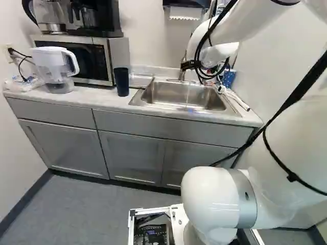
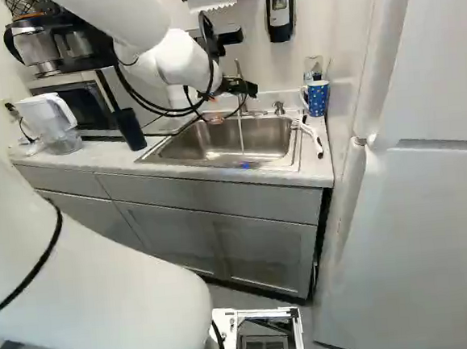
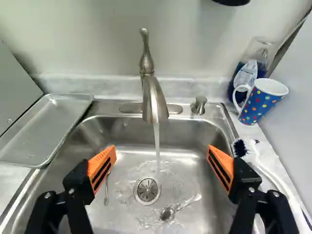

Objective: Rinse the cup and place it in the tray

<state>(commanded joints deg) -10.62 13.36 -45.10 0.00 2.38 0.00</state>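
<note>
My gripper (image 2: 230, 86) hangs over the sink (image 2: 216, 153) in the right base view, mostly hidden by its arm. In the wrist view the gripper (image 3: 161, 165) stands wide open, nothing between its pads, above the basin. Water runs from the faucet (image 3: 155, 100) ahead of it. A blue mug with coloured dots (image 3: 261, 102) stands upright on the counter beyond the sink's corner, its handle toward the faucet. The metal tray (image 3: 46, 129) lies on the counter at the sink's other side, beside the microwave. A dark tumbler (image 1: 121, 81) stands upright near the tray.
Two spoons, one of them this spoon (image 3: 180, 207), lie in the basin near the drain (image 3: 147, 190). A white-handled brush (image 3: 268, 170) lies beside the sink, and a clear bottle (image 3: 251, 68) stands behind the mug. A water pitcher (image 1: 57, 69), microwave (image 1: 110, 56) and fridge (image 2: 416, 233) flank the area.
</note>
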